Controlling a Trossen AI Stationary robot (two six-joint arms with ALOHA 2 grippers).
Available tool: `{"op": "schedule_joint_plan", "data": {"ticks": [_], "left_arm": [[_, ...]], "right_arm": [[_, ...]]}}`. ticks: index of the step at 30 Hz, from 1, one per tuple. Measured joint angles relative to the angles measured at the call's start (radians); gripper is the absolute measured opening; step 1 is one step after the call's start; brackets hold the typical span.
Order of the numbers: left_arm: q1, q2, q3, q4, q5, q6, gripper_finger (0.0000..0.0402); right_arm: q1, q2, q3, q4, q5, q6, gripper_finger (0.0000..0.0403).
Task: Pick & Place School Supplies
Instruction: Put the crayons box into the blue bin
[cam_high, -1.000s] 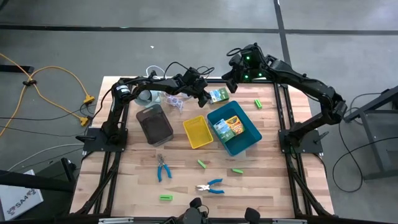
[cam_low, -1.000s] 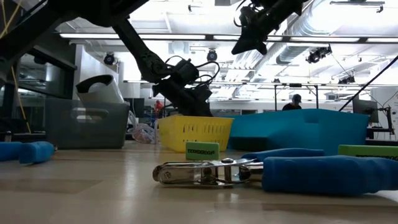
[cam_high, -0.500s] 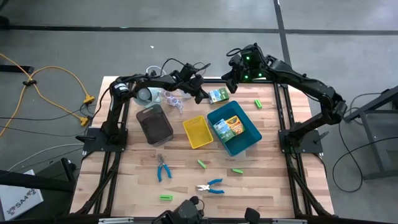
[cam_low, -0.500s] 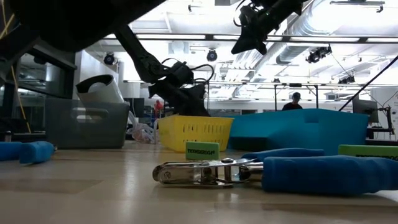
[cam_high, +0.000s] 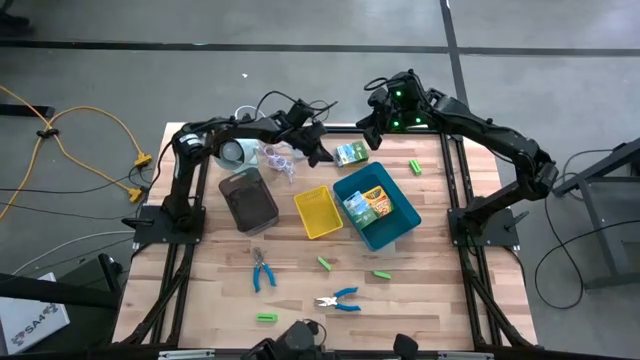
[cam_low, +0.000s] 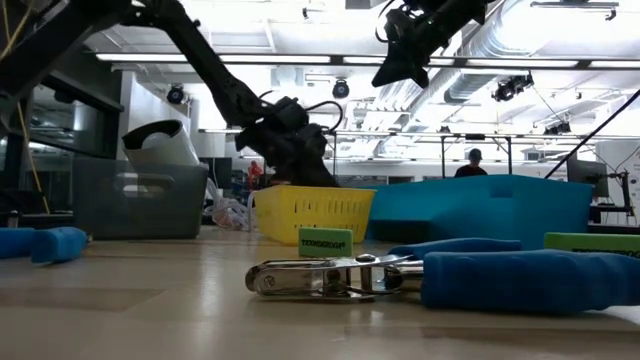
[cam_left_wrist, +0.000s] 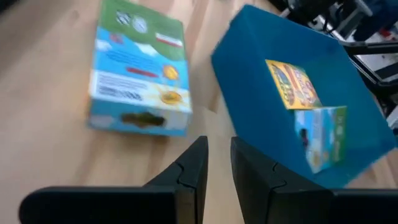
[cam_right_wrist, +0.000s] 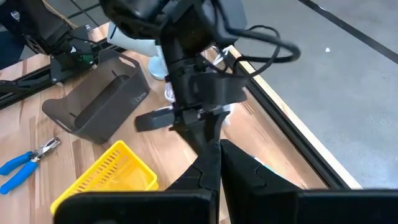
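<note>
- Trays: one grey (cam_high: 247, 198), one yellow (cam_high: 318, 212), one blue (cam_high: 375, 207).
- Printed box (cam_left_wrist: 138, 68) on table: green top, blue sides, white label.
- Pack in blue tray (cam_left_wrist: 294, 81): yellow-orange print.
- Pliers (cam_high: 263, 271): blue handles.
- Small blocks (cam_high: 325, 263): bright green.
- Table (cam_high: 420, 290): pale wood planks.

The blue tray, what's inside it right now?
Inside the blue tray lie two printed packs side by side: a yellow-orange pack and a green pack. The tray floor under them is covered, so anything beneath cannot be seen.
</note>
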Motion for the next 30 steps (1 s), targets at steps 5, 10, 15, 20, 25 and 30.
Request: {"op": "schedule_joint_plan", "data": {"ticks": [5,10,15,20,25,30], "left_arm": [[-0.041,-0.055,0.000,-0.075,-0.129,-0.043,0.0067],[-0.078,-0.099,0.000,-0.094,-0.263,-0.009,0.0067],[-0.088,-0.113,0.001,-0.083,-0.294,0.067,0.0067],[-0.055,-0.104,0.001,-0.067,-0.274,0.130,0.0067],[0.017,-0.075,0.001,-0.053,-0.107,0.151,0.0067],[0.069,-0.031,0.000,-0.028,0.035,0.132,0.0067]], "right_arm": [[0.000,0.000,0.000,0.000,0.000,0.000,0.0002],[0.000,0.000,0.000,0.000,0.000,0.000,0.0002],[0.000,0.000,0.000,0.000,0.000,0.000,0.0002],[0.000,0.000,0.000,0.000,0.000,0.000,0.0002],[0.000,0.000,0.000,0.000,0.000,0.000,0.0002],[0.000,0.000,0.000,0.006,0.001,0.000,0.0002]]}}
